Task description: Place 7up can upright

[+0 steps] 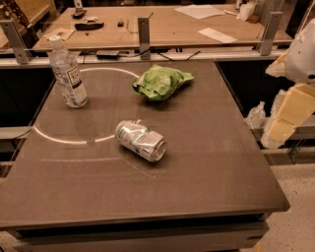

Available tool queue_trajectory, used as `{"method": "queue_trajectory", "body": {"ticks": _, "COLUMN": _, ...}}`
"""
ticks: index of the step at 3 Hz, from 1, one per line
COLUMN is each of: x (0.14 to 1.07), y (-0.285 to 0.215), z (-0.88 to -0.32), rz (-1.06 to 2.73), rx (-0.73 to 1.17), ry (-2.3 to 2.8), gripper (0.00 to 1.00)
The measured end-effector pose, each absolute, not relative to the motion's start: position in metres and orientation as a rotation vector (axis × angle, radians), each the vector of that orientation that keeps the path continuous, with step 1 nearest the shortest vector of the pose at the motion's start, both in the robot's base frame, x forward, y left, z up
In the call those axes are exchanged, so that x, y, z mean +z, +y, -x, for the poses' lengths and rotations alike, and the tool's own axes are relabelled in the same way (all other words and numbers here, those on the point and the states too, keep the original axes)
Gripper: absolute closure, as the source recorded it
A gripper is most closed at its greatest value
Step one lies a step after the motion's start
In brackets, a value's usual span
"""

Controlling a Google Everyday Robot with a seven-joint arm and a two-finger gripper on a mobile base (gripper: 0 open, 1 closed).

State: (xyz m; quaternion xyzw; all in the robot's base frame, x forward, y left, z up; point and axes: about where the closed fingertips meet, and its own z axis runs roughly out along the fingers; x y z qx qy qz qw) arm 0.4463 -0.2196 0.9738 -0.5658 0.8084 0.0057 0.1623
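**A:** Nearest entry?

**B:** Worktop (147, 202), dark and flat. Its lower part carried nothing.

**A:** The task's thing?

**B:** 7up can (141, 140), silver with green print, dented. It lay on its side at the middle of the frame, one end toward the lower right. Not upright, so the job looked not yet begun. A lying can would probably roll if nudged.

**A:** The hand?

**B:** Hand (288, 118), cream-coloured, at the right edge of the frame, out past the worktop's right side and well apart from the can. It held nothing. It was fully open.

**A:** Anything between them?

**B:** Only bare worktop, so I judged the approach from the right unobstructed.

**A:** Further back?

**B:** Green snack bag (160, 82), crumpled, above the can and apart from it. Water bottle (68, 74), upright, upper left, well apart from the can. White arc (64, 141) marked on the surface, passing left of the can.

**A:** Farthest?

**B:** Wooden bench (167, 29) across the top of the frame, with papers (199, 11) and small dark items on it.
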Motion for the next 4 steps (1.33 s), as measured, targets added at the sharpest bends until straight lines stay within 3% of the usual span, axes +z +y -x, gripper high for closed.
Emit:
{"method": "queue_trajectory", "body": {"ticks": 2, "x": 0.958, "y": -0.203, "z": -0.476, "rz": 1.306, "rx": 0.314, "ry": 2.451, "gripper": 0.0}}
{"method": "queue_trajectory", "body": {"ticks": 4, "x": 0.946, "y": -0.138, "z": -0.495, "rz": 1.242, "rx": 0.313, "ry": 2.556, "gripper": 0.0}}
